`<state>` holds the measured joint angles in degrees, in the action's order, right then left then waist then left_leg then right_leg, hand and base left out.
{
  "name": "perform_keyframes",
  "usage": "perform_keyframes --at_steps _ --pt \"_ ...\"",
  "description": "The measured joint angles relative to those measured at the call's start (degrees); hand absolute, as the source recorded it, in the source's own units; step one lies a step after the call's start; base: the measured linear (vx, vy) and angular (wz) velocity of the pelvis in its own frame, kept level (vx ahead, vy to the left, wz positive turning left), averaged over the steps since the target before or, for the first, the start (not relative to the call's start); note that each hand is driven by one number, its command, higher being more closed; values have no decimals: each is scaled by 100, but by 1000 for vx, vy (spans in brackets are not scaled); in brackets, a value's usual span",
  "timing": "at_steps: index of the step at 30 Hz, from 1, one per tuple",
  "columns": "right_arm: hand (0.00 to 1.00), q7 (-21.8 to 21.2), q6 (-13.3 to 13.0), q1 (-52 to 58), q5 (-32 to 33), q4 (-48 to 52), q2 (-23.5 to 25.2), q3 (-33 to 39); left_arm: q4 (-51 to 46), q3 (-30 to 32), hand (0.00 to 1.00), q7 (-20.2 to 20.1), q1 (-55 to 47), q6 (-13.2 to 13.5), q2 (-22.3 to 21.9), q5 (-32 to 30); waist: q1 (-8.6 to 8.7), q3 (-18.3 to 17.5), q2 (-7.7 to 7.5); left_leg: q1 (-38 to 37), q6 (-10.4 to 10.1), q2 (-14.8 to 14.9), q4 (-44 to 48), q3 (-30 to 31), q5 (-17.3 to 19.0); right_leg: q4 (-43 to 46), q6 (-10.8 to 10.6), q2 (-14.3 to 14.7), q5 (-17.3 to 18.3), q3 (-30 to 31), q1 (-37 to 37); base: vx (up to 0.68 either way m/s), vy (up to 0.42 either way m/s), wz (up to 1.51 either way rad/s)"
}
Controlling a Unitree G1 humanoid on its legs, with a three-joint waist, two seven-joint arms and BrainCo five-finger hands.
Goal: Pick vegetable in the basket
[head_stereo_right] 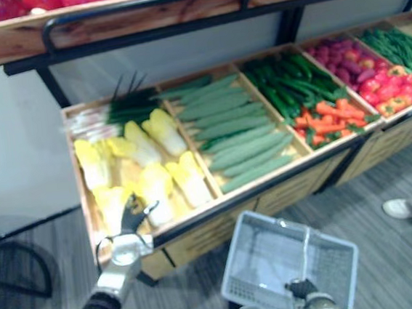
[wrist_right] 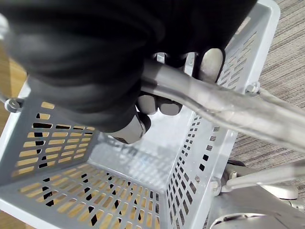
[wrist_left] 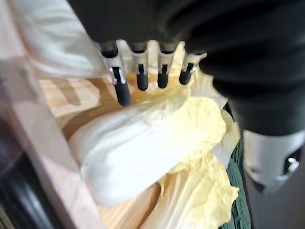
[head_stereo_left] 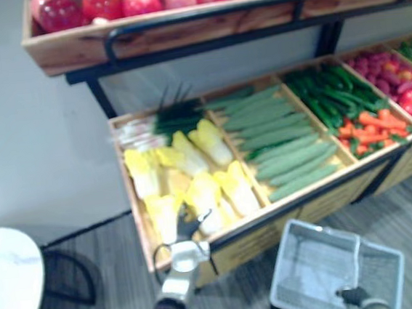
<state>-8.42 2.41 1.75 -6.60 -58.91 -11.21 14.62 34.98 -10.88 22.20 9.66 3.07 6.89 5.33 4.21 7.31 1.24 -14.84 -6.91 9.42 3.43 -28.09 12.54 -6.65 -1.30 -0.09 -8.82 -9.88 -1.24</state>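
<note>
Several yellow-white napa cabbages (head_stereo_left: 194, 177) lie in the leftmost wooden bin of the lower shelf. My left hand (head_stereo_left: 188, 231) reaches over that bin's front edge. In the left wrist view its fingers (wrist_left: 143, 82) are straight, just above one cabbage (wrist_left: 143, 148), and nothing is held. A grey plastic basket (head_stereo_left: 333, 266) hangs low in front of the shelf, empty inside. My right hand (wrist_right: 119, 71) is curled round the basket's handle (wrist_right: 214, 102) and shows at the basket's near edge (head_stereo_right: 301, 289).
Cucumbers (head_stereo_left: 278, 140) fill the neighbouring bin, then green peppers (head_stereo_left: 332, 95) with carrots (head_stereo_left: 371, 127). An upper shelf of red fruit (head_stereo_left: 140, 0) overhangs the bins. A white round table (head_stereo_left: 7, 283) stands at the left. A person's shoes (head_stereo_right: 401, 209) are at the right.
</note>
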Motion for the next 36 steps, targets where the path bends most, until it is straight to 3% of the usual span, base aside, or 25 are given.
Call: perform_keyframes --at_steps 8,13,18,22,24,28,29,31,34,35,36 --pt "100 80 -5 -9 48 4 45 -48 203 -102 0 87 74 -4 2 -1 31 66 -19 -19 -43 12 71 -164 26 0 -1 17 3 119 18 -32 -7 -8" --pt "100 86 -14 -39 71 4 49 -48 466 -168 0 461 236 -255 -8 -106 36 100 13 -15 -63 33 87 -295 39 0 -10 55 8 230 64 -30 -15 -11" --pt "100 176 -26 -85 284 8 41 -106 925 -145 0 744 630 -293 -16 -179 45 265 -6 134 -102 104 303 -323 65 1 -17 64 23 253 154 -15 -10 -2" --pt "100 191 -44 -511 504 53 -39 -388 1038 85 0 1238 1209 -236 70 -166 29 620 -70 723 -99 186 699 -532 106 4 63 12 -115 199 654 -80 -42 -16" --pt "100 209 -55 -868 782 50 -173 -454 1127 255 0 1553 1790 -177 253 -113 27 1013 -9 1130 -74 195 904 -553 117 10 43 -37 -295 201 988 -115 -44 -3" --pt "100 244 -59 -1122 1116 64 -227 -623 1562 447 0 1599 2614 -271 674 130 48 1387 -66 1484 -48 284 1124 -553 128 38 16 -26 -386 197 1254 -96 -17 -2" --pt "100 281 -64 -1150 1181 70 -246 -639 1641 448 100 1630 2812 -313 729 132 52 1455 -92 1589 -45 313 1193 -554 132 38 8 -26 -393 187 1329 -67 10 2" --pt "100 321 -67 -1187 1229 72 -248 -656 1739 452 100 1708 3022 -343 768 133 55 1498 -77 1689 -44 324 1243 -556 136 38 10 -34 -392 177 1413 -47 22 0" --pt "100 330 -131 -1322 1345 69 -250 -845 1806 452 100 1750 3259 -391 947 196 112 1587 -161 1833 -28 325 1297 -569 176 39 10 -76 -392 123 1547 -43 49 0" --pt "100 330 -148 -1364 1362 70 -251 -856 1860 456 100 1750 3368 -385 992 327 147 1636 -254 1921 -24 317 1315 -573 174 39 6 -105 -395 96 1618 -43 52 14" --pt "100 334 -148 -1429 1400 57 -250 -864 1918 452 100 1744 3515 -394 1058 376 191 1620 -211 2012 -16 315 1362 -585 168 40 -26 -137 -434 100 1690 -47 56 15"
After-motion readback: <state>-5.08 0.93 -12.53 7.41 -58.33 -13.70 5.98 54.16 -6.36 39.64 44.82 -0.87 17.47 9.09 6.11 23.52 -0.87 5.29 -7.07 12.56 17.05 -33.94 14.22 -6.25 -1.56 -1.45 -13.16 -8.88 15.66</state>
